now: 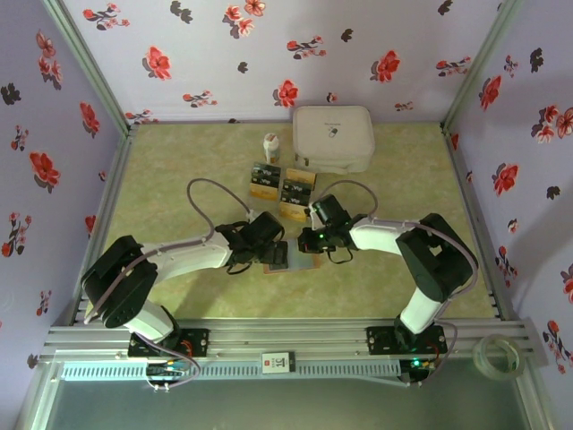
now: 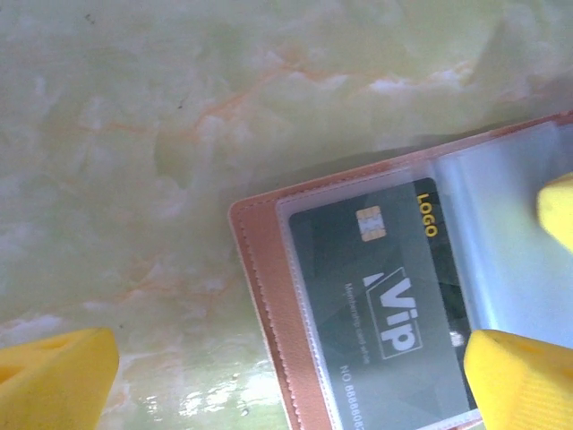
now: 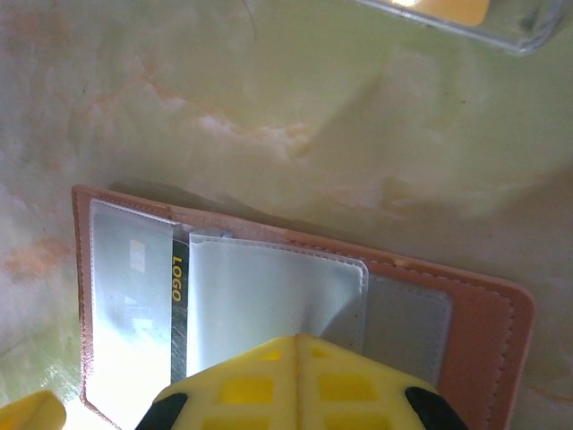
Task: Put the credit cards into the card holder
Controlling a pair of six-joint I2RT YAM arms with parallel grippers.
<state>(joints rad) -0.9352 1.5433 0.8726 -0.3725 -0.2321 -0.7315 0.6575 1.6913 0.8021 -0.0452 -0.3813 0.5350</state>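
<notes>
Card holder (image 3: 483, 331) lies open on the tabletop, inside up, directly under the right pincer (image 3: 297, 381) at the lower middle of the right wrist view. That pincer's yellow fingers (image 3: 358, 394) are pressed together with no gap. Their tips sit at the lower edge of a clear sleeve (image 3: 269, 296); whether they nip the sleeve's edge I cannot tell. Left of that sleeve a black card (image 3: 179, 322) with a gold "LOGO" shows as a narrow strip, tucked under the plastic.

The left pincer (image 2: 291, 381) stands wide apart and holds nothing. In the left wrist view one yellow finger (image 2: 54, 376) is at the lower left corner over bare tabletop (image 2: 179, 107), and the other is at the lower right over the holder (image 2: 269, 269). Between them the black card (image 2: 385, 305) sits inside a clear pocket, its chip and "ViP" mark readable through the plastic.

From above, the two pincers meet at the middle of the frame, the left pincer (image 1: 274, 253) on the left side and the right pincer (image 1: 302, 245) on the right. The holder (image 1: 288, 260) lies between and beneath them. Just above it in the frame, loose cards (image 1: 285, 186) lie in two short rows, black and gold-orange. Above those stands a small white bottle (image 1: 270, 146), with a white case (image 1: 333, 137) to its right. A tape roll (image 1: 500, 352) rests on the metal rail at the lower right.
</notes>
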